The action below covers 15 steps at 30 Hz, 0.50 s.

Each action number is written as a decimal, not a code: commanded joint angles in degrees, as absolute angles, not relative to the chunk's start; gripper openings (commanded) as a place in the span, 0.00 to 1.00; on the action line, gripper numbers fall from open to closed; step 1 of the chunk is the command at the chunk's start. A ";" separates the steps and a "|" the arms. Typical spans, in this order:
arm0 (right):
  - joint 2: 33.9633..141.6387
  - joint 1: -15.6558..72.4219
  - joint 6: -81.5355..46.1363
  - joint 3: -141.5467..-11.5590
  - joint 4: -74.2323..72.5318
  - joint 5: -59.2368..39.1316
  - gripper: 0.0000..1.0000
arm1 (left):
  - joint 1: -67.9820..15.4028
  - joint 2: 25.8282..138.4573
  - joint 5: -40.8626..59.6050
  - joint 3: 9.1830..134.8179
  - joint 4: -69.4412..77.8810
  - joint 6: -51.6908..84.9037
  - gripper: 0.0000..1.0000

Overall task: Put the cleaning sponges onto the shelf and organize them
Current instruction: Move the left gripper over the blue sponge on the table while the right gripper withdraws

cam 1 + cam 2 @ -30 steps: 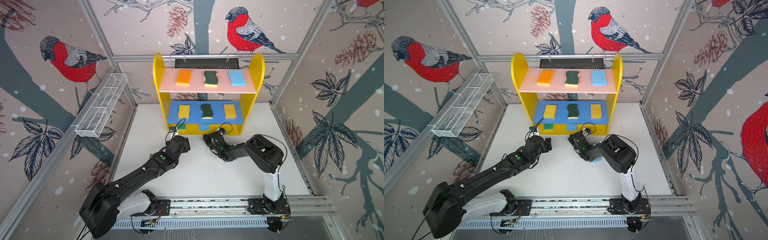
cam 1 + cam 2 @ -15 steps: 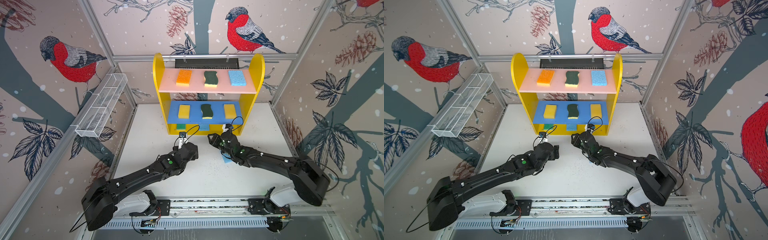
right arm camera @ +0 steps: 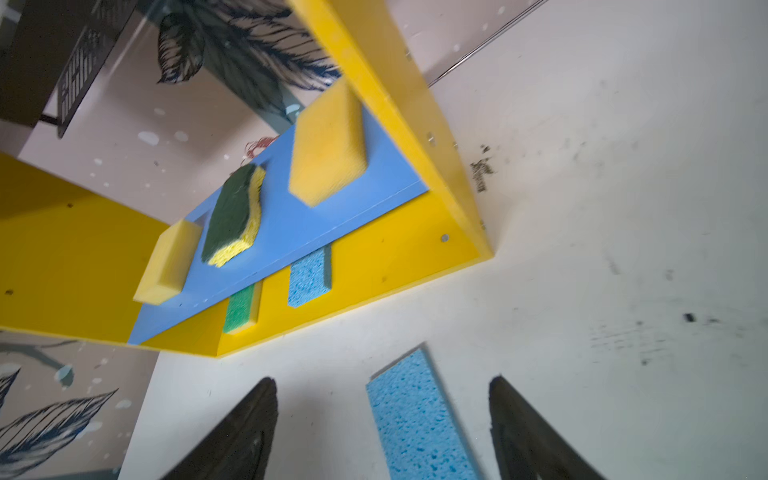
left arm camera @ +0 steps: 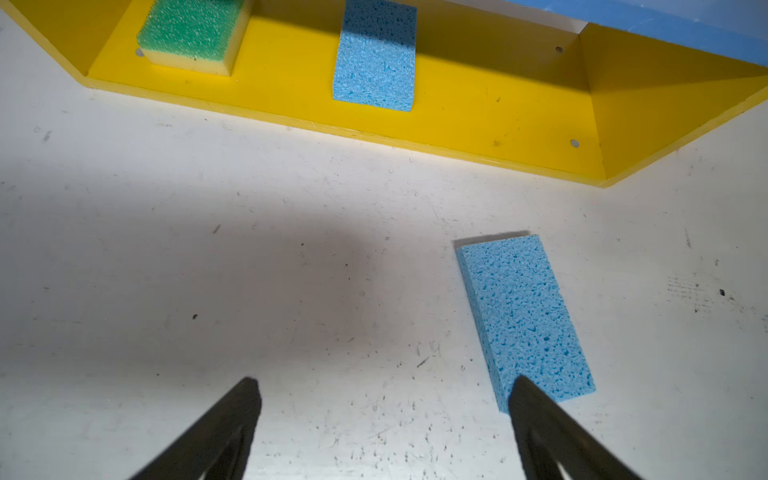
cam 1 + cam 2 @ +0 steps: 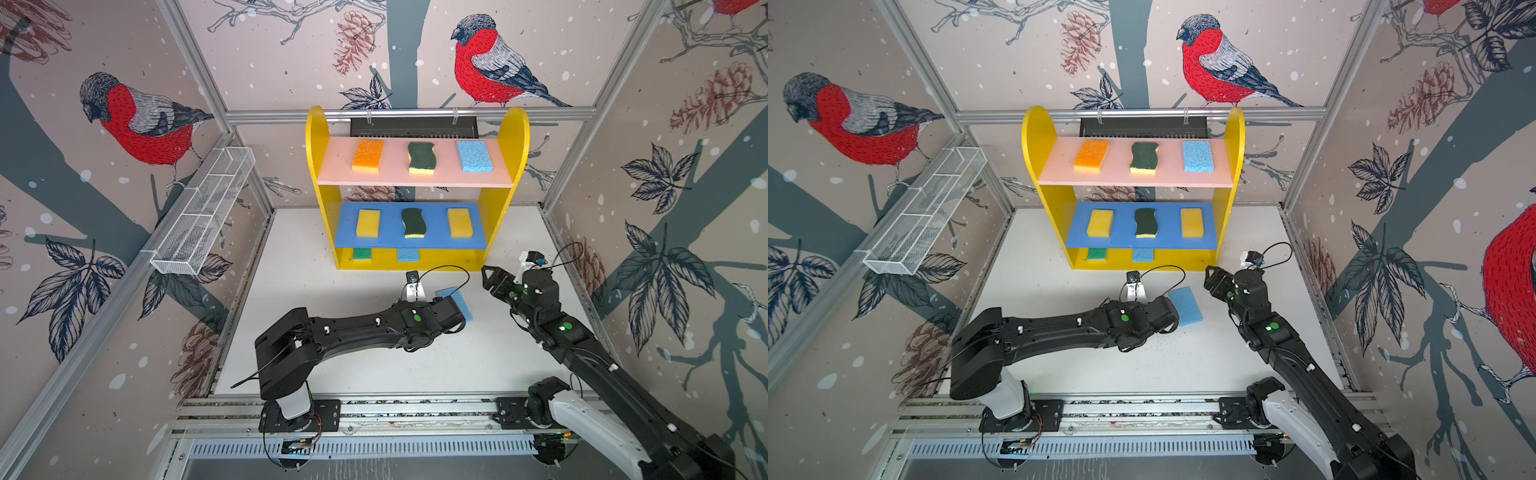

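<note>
1. Jaws of the left gripper [image 4: 384, 399] stand wide apart, holding nothing. One finger [image 4: 536, 415] overlaps a corner of the loose blue sponge [image 4: 523, 316]; whether they touch I cannot tell.
2. The right gripper [image 3: 382, 379] is spread and empty, off to the side of that sponge.
3. The loose blue sponge lies flat on the white table [image 5: 374, 365], just in front of the shelf [image 5: 513, 137].
4. On the yellow base [image 4: 478, 104]: green sponge [image 5: 362, 253], base blue sponge [image 5: 408, 254].
5. On the blue board [image 5: 434, 239]: left yellow sponge [image 5: 368, 222], middle scourer [image 5: 414, 222], right yellow sponge [image 5: 459, 222].
6. On the pink board [image 5: 395, 176]: orange sponge [image 5: 368, 154], upper scourer [image 5: 422, 157], upper blue sponge [image 5: 474, 155].
</note>
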<state>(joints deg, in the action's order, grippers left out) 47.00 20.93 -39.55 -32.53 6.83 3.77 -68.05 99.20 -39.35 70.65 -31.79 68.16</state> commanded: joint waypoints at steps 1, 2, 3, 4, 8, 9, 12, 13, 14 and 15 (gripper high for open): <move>46.96 16.89 -36.43 -31.91 10.36 -2.96 0.83 | -68.62 102.63 -39.90 73.49 -36.08 73.19 0.95; 47.03 15.46 -36.56 -31.57 10.75 -3.69 0.84 | -68.86 104.21 -39.66 74.71 -36.39 73.61 0.95; 47.10 14.11 -36.59 -31.09 10.91 -4.22 0.86 | -68.97 105.87 -39.40 76.03 -36.83 74.04 0.95; 47.20 13.17 -36.40 -30.79 11.02 -4.68 0.86 | -69.13 107.12 -38.97 77.00 -36.83 73.97 0.96; 47.97 9.57 -35.62 -30.23 12.32 -5.58 0.91 | -69.91 113.05 -38.20 83.75 -37.78 72.39 0.96; 48.08 9.45 -35.51 -30.23 12.79 -5.01 0.92 | -70.24 114.28 -38.55 85.59 -38.72 72.50 0.96; 48.11 9.35 -35.07 -30.49 13.51 -4.03 0.95 | -70.27 115.93 -36.87 87.57 -37.84 71.81 0.96; 48.37 9.31 -35.07 -30.67 13.84 -3.67 0.96 | -70.23 116.41 -36.18 87.95 -37.14 71.53 0.96; 48.73 9.10 -35.12 -30.83 14.17 -3.29 0.97 | -70.25 117.08 -35.25 88.34 -36.22 71.23 0.97; 49.09 8.82 -35.32 -30.93 14.67 -2.72 0.98 | -70.27 117.75 -34.37 88.76 -35.81 71.26 0.97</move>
